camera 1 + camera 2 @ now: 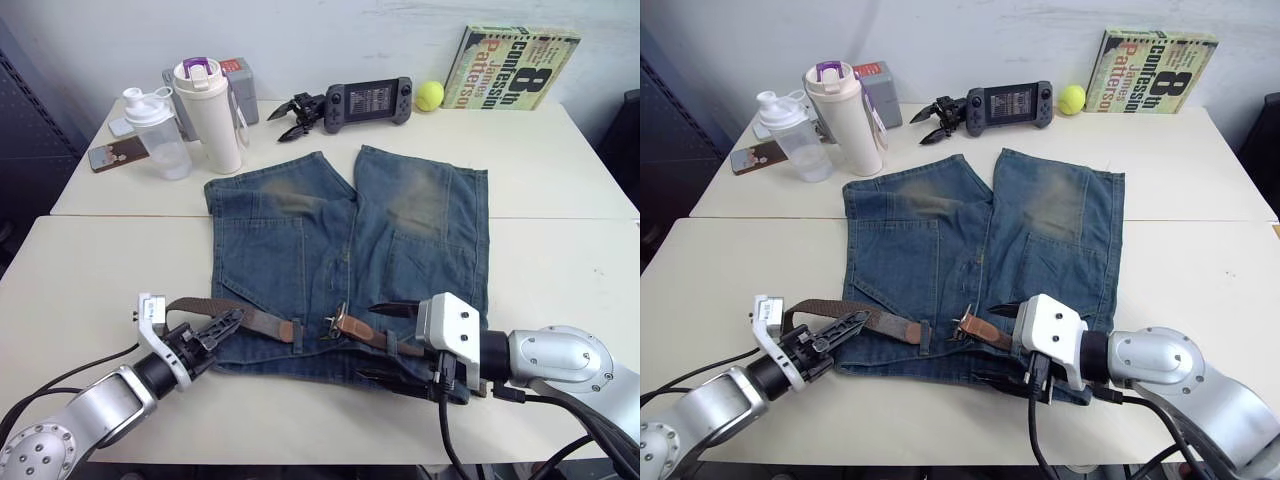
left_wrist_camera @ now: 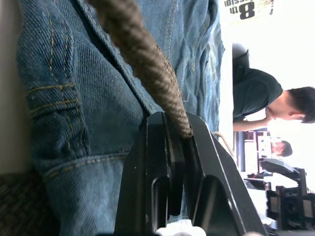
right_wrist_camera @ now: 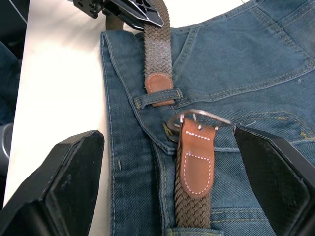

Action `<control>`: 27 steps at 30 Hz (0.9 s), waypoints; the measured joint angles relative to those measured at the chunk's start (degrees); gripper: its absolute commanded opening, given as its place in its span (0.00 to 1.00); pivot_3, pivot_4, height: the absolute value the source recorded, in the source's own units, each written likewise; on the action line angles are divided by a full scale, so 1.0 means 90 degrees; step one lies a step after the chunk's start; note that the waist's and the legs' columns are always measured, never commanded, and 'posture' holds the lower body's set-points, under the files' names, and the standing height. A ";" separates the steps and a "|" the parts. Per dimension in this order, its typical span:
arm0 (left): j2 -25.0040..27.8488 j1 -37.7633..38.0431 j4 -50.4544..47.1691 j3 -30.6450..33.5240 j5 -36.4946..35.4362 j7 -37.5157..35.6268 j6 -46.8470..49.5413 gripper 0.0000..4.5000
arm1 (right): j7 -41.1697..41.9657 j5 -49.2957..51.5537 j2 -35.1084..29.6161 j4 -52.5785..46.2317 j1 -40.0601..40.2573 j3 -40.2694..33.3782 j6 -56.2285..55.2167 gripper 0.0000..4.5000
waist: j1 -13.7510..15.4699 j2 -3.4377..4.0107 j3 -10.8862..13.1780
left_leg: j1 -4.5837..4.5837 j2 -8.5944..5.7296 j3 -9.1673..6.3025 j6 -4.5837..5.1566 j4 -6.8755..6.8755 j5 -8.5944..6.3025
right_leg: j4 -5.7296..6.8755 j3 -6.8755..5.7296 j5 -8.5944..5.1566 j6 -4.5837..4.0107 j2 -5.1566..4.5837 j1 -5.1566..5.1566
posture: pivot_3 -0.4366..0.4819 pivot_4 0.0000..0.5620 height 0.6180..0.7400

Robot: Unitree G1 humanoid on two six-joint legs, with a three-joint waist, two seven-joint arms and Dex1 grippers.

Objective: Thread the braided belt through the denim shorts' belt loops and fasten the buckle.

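Denim shorts [image 1: 350, 265] lie flat on the white desk [image 1: 90, 290], waistband toward the robot and the two legs pointing away. Along that waistband runs the braided belt [image 3: 157, 39], dark-brown weave. Its tan leather tip [image 3: 158, 82] is tucked into one of the belt loops [image 3: 156, 98] near the middle of the waistband. Just beside it lies the buckle [image 3: 197, 118], a silver-grey frame on a tan leather tab, with more braided strap leading off toward the robot's right.

On the robot's left, the left end effector [image 1: 222, 325] is clamped on the belt: the wrist view shows the woven strap pinched between the two black fingers [image 2: 157, 162], denim right behind it.

The right end effector [image 1: 1002, 342] sits over the right part of the waistband, its fingers [image 3: 64, 182] spread wide either side of the buckle and strap, gripping nothing.
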 measured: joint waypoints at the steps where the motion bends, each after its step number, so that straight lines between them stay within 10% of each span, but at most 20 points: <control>1: 0.0020 -0.0087 0.0071 -0.0136 0.0192 -0.0147 0.0110 0.00 | -0.0020 -0.0072 0.0002 -0.0001 0.0023 0.0000 0.0000 0.99 | 0.0005 -0.0001 0.0000 | 0.0002 -0.0003 -0.0003 0.0000 0.0000 0.0000 | -0.0002 -0.0001 0.0000 0.0000 0.0001 0.0004 | 0.48 0.27 0.99; 12: 0.0122 -0.1234 0.0893 -0.0879 0.1897 -0.1711 0.0947 0.00 | -0.0180 -0.1454 0.0144 0.0010 0.0252 0.0689 -0.0489 0.99 | -0.0001 -0.0002 0.0002 | 0.0007 -0.0013 -0.0008 0.0001 -0.0003 -0.0001 | -0.0009 -0.0002 0.0001 0.0003 -0.0002 0.0012 | 0.48 0.27 0.99; 27: 0.0010 -0.2054 0.1153 -0.1320 0.3791 -0.3328 0.1540 0.00 | -0.0439 -0.5170 0.0545 0.1500 0.0005 0.2046 -0.4121 0.99 | 0.0006 -0.0002 0.0002 | 0.0008 -0.0019 -0.0013 0.0002 0.0001 -0.0001 | -0.0006 -0.0006 0.0003 0.0006 -0.0013 0.0015 | 0.48 0.27 0.99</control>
